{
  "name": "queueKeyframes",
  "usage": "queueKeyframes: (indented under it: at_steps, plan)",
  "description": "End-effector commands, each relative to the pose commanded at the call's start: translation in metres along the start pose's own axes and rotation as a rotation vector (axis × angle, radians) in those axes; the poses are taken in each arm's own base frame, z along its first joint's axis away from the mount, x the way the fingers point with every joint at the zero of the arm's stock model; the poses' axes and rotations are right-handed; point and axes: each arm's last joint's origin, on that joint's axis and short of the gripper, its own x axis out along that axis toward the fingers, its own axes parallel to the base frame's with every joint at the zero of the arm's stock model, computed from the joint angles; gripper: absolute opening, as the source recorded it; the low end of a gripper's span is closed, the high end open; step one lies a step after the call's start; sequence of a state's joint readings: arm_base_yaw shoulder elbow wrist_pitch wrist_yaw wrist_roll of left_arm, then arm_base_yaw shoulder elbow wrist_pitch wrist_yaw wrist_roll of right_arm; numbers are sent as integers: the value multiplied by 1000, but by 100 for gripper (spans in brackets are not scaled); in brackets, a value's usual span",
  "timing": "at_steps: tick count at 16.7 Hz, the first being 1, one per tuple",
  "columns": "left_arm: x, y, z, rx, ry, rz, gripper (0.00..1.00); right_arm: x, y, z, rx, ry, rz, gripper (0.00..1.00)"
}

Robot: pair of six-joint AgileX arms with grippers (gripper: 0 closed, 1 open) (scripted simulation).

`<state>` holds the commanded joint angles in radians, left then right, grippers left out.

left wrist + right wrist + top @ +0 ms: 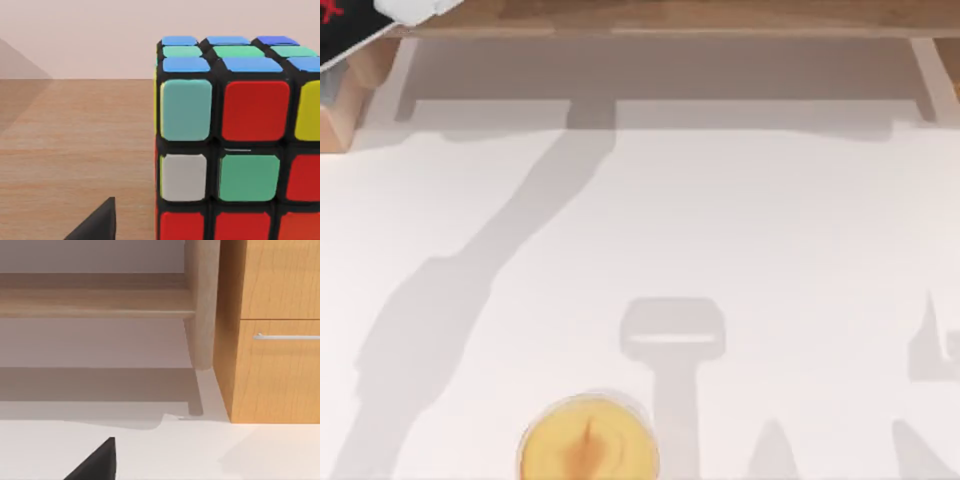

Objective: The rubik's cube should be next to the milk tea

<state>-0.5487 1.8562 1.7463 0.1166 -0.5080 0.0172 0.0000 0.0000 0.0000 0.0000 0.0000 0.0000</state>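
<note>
At the near edge of the white table [740, 220], left of centre in the top view, you had the milk tea [588, 440], its creamy surface streaked orange. On a wooden surface [75, 150], close before your left wrist camera, stood the rubik's cube [235, 145], its face showing red, green, white and yellow squares. Left gripper: state could not be told. Right gripper: likewise; its wrist view faced a wooden cabinet [275, 340] with a metal handle [287, 336].

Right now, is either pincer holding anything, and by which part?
Cannot be told. The left wrist view has the cube close up over a wooden surface, with one dark fingertip apart from it. No grip is visible. The milk tea sits untouched.
</note>
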Motion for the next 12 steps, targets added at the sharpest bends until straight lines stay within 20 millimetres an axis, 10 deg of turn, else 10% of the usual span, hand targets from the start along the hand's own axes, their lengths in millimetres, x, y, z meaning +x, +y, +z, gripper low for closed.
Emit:
queueKeyframes:
  at_steps: [12]
  plan:
    - [45,0,0,-1,-2,0,92,0,0,0,0,0,0,100]
